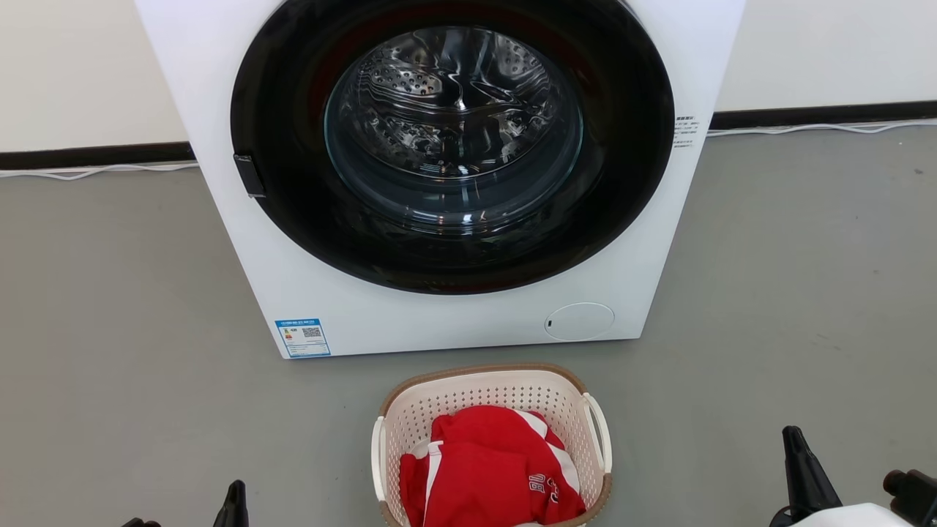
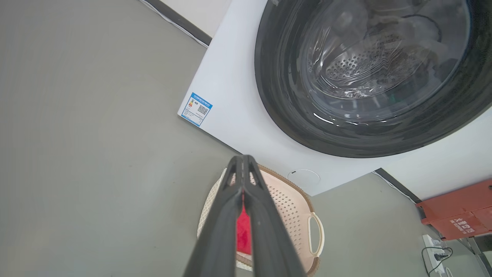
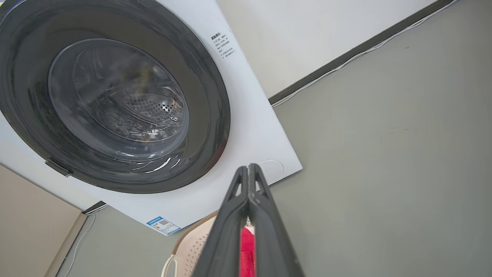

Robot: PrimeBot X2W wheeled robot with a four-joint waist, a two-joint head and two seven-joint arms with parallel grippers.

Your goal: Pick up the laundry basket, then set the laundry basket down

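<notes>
Pose, left gripper (image 2: 243, 161): fingers pressed together, empty, pointing toward the washer (image 1: 439, 322).
Pose, right gripper (image 3: 249, 169): fingers pressed together, empty, aimed the same way.
Location, basket (image 1: 483, 370): on the floor (image 1: 110, 329) between the two grippers, apart from both, just before the washer; red garment (image 1: 490, 468) inside.
Obscured: basket's near end is cut off in the head view; in each wrist view the fingers cover part of it; both arms are largely out of frame.
</notes>
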